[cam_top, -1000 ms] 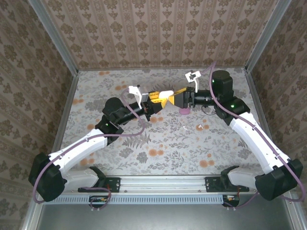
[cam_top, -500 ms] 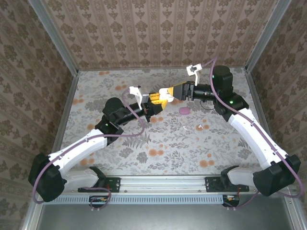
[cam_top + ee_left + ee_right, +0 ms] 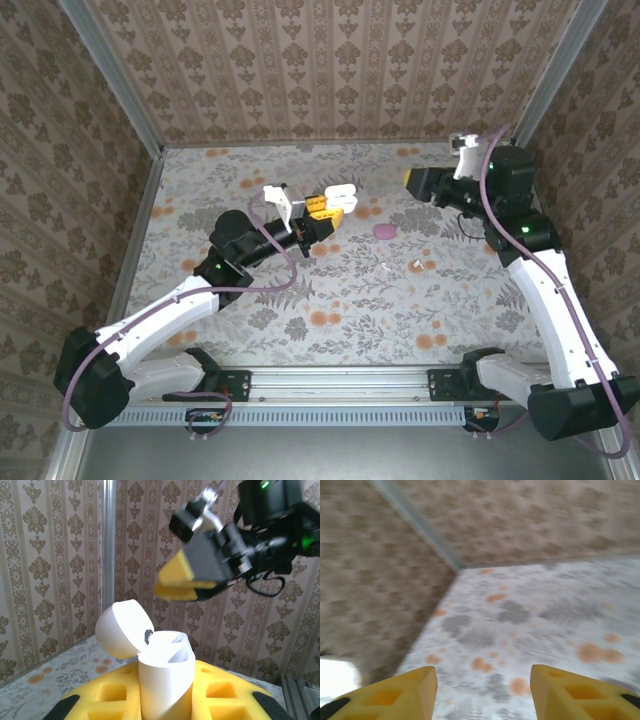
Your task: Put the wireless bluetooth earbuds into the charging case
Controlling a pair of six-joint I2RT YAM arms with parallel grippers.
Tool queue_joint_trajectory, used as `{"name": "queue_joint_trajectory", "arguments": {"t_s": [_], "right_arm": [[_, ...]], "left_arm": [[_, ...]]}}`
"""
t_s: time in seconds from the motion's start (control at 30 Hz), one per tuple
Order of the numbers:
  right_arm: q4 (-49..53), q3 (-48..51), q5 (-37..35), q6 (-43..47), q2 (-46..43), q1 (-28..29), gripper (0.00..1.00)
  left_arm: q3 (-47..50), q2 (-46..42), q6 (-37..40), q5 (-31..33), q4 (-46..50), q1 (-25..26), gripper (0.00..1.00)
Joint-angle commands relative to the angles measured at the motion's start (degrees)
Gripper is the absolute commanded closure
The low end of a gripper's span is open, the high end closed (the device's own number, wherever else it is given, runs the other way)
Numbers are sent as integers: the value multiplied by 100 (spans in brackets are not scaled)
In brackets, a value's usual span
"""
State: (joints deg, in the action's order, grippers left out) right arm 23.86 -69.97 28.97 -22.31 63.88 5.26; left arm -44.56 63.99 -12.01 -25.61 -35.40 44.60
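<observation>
The overhead camera sits above and behind the two arm bases. It looks down and forward across the whole flowered table (image 3: 300, 300) to the papered back wall (image 3: 330, 70), far enough off to take in both arms.

The left wrist camera rides just behind the left gripper (image 3: 165, 692) and faces roughly level. It is very close to the open white charging case (image 3: 165, 675) clamped there, with the right gripper (image 3: 161, 580) in the air beyond.

The right wrist camera looks out between its own yellow fingers (image 3: 395, 695), tilted down at the tabletop toward a metal corner post (image 3: 420, 527). Its picture is blurred.

The overhead and left wrist views share the case and the right gripper. The overhead and right wrist views share the flowered tabletop.
</observation>
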Motion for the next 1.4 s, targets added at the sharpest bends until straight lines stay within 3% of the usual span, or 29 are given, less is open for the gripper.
{"name": "queue_joint_trajectory", "arguments": {"t_s": [0.0, 0.3, 0.8, 1.37], "right_arm": [[1505, 393, -591, 299, 777, -531, 51], [2093, 800, -327, 687, 2416, -745, 52], [1979, 137, -463, 683, 3997, -637, 49], [1918, 477, -809, 640, 4154, -499, 48]], "left_arm": [[17, -162, 102, 29, -65, 35, 81], [8, -158, 49, 112, -81, 100, 81], [-99, -185, 92, 179, 37, 139, 81], [-175, -97, 190, 196, 63, 144, 81]]}}
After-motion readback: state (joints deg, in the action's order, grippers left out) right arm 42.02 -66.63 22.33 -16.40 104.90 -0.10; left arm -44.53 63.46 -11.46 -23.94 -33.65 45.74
